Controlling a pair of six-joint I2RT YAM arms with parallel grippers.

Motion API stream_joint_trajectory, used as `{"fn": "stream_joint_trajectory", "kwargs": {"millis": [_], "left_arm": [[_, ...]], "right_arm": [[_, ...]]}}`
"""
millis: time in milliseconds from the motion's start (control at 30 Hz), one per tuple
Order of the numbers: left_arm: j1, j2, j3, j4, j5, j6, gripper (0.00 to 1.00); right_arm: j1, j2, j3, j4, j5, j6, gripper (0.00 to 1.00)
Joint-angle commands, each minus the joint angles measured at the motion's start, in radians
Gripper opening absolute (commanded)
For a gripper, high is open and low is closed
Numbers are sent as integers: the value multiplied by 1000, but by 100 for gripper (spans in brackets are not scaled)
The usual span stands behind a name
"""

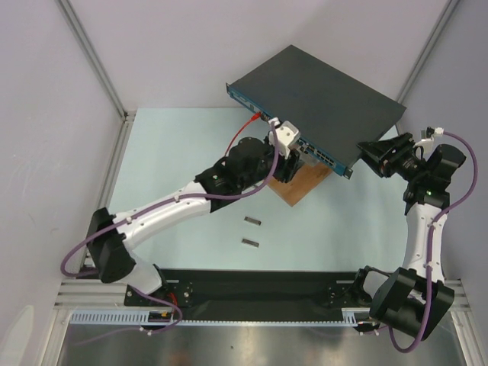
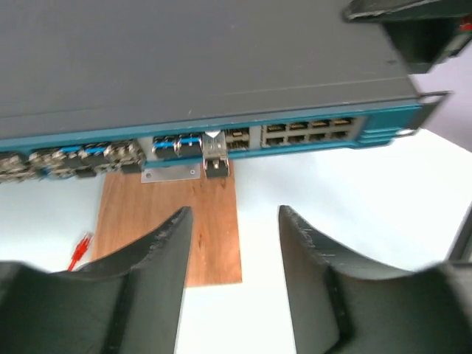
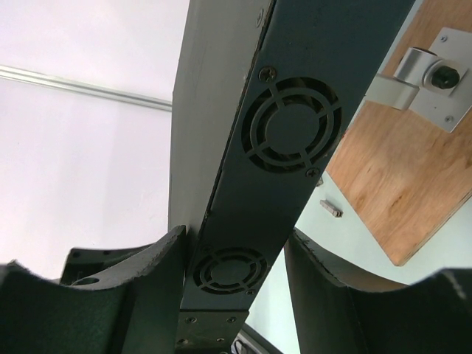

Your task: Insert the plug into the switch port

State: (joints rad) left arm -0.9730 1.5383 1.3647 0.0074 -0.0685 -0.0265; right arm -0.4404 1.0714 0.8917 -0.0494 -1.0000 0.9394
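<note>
Plug (image 2: 214, 156) looks to be seated already: a small metal-cased module sits in one socket near the middle of the blue front face of the switch (image 2: 221, 66), with only its short back end sticking out, just above the wooden board (image 2: 173, 228). From where I stand it seems light, stiff and smooth-sided, so if it needs more pushing I would take it by that back end, one finger on each flank, and press straight along the socket. Any tilt could bind it or harm the contacts inside.

The left gripper (image 2: 232, 221) hangs just in front of it with its fingers apart and nothing between them, lined up roughly with the plug but not touching it.

The switch is another matter: a broad, flat metal box, surely heavy and rigid, its painted skin likely slippery. The right gripper (image 3: 236, 247) grips it across its thin side at the far end, beside the fan grilles, fingers pressed on both faces, which I judge is bracing it against the push.

A red cable (image 2: 80, 251) lies loose on the table beside the board
</note>
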Motion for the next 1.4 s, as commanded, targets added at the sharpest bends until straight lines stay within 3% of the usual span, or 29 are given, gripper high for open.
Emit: {"fn": "stream_joint_trajectory", "kwargs": {"millis": [0,200,333,1367], "left_arm": [[3,-96,-21,-47,45,11,51],[11,-47,94,-161,26,5,20],[11,-9,134,-196,35,10,6],[49,200,375,-202,26,-27,1]], "right_arm": [[29,24,19,-33,-35,-65,0],[31,21,18,-53,-32,-80,0],[34,24,21,-56,-29,-83,0],[40,32,12,-95,-35,-126,0]]}}
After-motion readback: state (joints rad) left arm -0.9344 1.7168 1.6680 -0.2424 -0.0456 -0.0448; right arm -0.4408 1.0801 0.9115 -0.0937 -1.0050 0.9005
